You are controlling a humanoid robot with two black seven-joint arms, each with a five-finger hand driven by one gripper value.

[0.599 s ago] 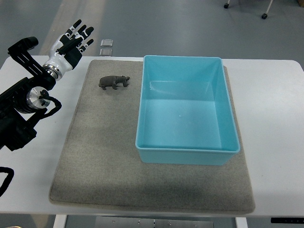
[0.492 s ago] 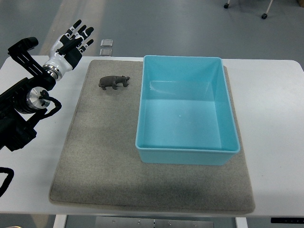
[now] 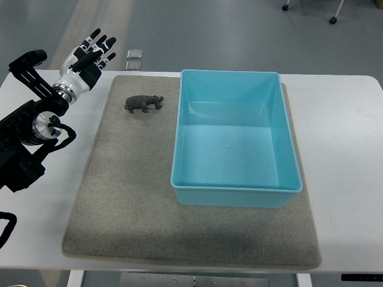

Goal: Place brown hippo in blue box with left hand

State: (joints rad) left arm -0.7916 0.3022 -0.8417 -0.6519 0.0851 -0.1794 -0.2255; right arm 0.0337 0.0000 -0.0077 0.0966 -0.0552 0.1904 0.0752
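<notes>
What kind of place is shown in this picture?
Probably a robotics lab or test room: a white table with a grey felt mat, a smooth grey floor, and castor wheels at the far edge.

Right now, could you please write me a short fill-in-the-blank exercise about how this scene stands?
1. The brown hippo stands on the grey ____, not in the box.
2. The blue box holds ____.
3. The left hand, fingers spread, hovers to the ____ of the hippo in the picture.
4. The mat lies on a ____ table.

Missing words: mat; nothing; left; white
</notes>
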